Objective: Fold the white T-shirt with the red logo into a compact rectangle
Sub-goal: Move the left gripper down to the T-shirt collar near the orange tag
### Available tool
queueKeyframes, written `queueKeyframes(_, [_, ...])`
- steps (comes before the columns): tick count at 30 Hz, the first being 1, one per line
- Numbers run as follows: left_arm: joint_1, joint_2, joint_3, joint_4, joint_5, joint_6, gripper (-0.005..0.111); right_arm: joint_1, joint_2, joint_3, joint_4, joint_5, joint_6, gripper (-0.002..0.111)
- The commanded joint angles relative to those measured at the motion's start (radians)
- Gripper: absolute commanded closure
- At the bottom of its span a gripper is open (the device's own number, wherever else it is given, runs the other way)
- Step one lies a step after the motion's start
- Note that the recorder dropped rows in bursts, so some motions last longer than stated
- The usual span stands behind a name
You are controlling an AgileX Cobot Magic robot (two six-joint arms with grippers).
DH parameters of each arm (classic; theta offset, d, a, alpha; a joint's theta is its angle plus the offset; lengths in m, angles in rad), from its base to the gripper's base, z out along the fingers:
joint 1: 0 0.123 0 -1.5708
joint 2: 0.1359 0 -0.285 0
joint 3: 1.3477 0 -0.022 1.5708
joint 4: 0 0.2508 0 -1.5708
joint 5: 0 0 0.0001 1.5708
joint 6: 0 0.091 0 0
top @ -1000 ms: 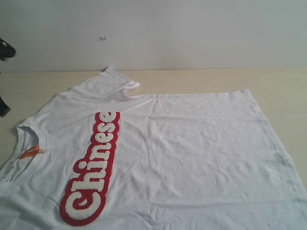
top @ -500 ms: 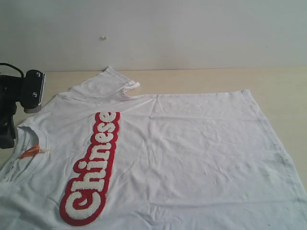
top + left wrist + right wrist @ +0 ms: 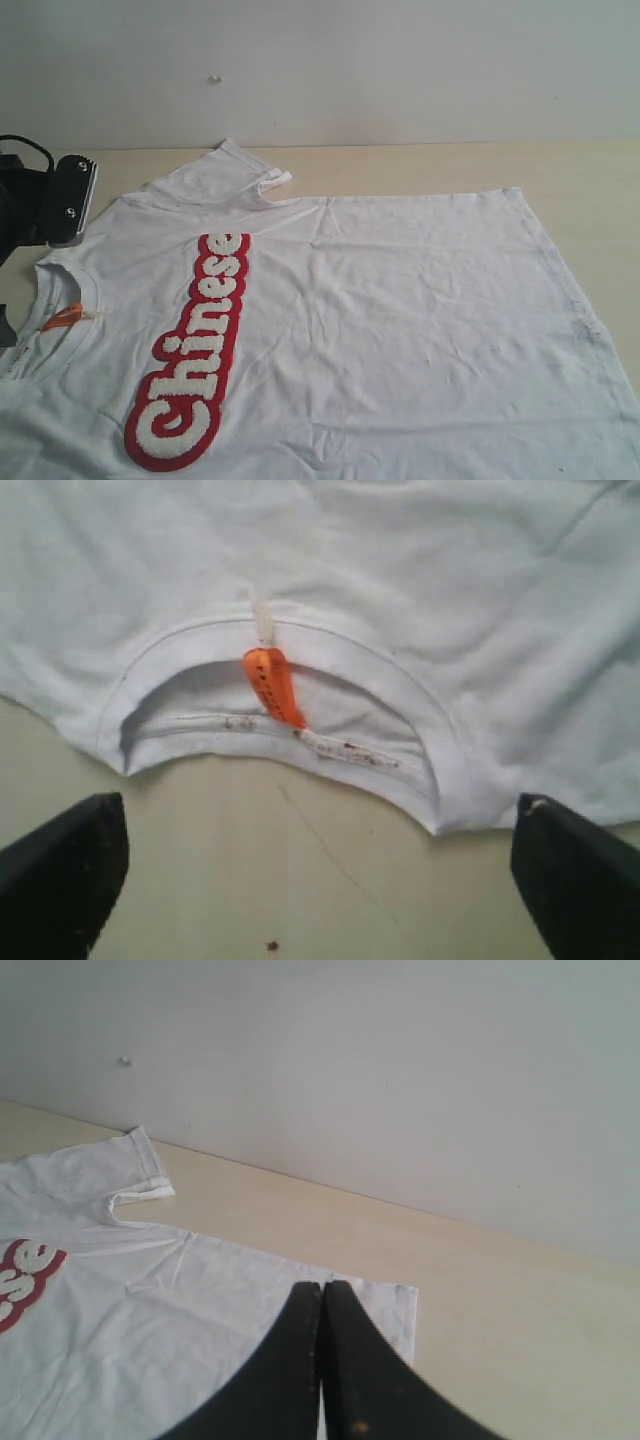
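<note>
One white T-shirt (image 3: 400, 330) flat on the table (image 3: 580, 170), one red logo (image 3: 195, 350) near its collar (image 3: 350, 658).
Left gripper (image 3: 320, 880) wide apart, empty, beside the collar; right gripper (image 3: 322, 1360) pinched together, empty, far from it.

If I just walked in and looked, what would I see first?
First, the red logo, with fuzzy white letters spelling Chinese, running along the chest of the white T-shirt, which is spread flat on the table. Next, the little orange tag at the collar, with the left gripper open wide just in front of it. The right gripper is shut, held high above the table.
</note>
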Motion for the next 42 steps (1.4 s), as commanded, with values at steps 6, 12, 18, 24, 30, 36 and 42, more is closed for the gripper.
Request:
queueKeyframes(6, [-0.001, -0.002, 0.004, -0.038, -0.045, -0.001, 0.002, 0.001, 0.000, -0.007, 0.004, 0.001, -0.010, 0.108])
queueKeyframes(12, [-0.001, 0.025, 0.004, -0.023, 0.048, 0.171, 0.002, 0.001, 0.000, -0.007, 0.004, 0.003, -0.010, 0.108])
queueKeyframes(18, [0.070, 0.060, -0.058, -0.135, 0.091, 0.278, 0.002, 0.001, 0.000, -0.007, 0.007, 0.002, -0.010, 0.108])
queueKeyframes(24, [0.207, 0.074, -0.083, -0.297, 0.079, 0.466, 0.002, 0.001, 0.000, -0.007, 0.007, 0.002, -0.010, 0.108])
queueKeyframes(30, [0.207, 0.220, -0.180, -0.213, 0.137, 0.451, 0.002, 0.001, 0.000, -0.005, 0.007, 0.005, -0.010, 0.108])
queueKeyframes(36, [0.207, 0.344, -0.233, -0.211, 0.117, 0.472, 0.002, 0.001, 0.000, -0.005, 0.007, 0.005, -0.010, 0.108])
queueKeyframes(42, [0.217, 0.393, -0.236, -0.159, 0.072, 0.485, 0.002, 0.001, 0.000, -0.005, 0.007, 0.007, -0.010, 0.108])
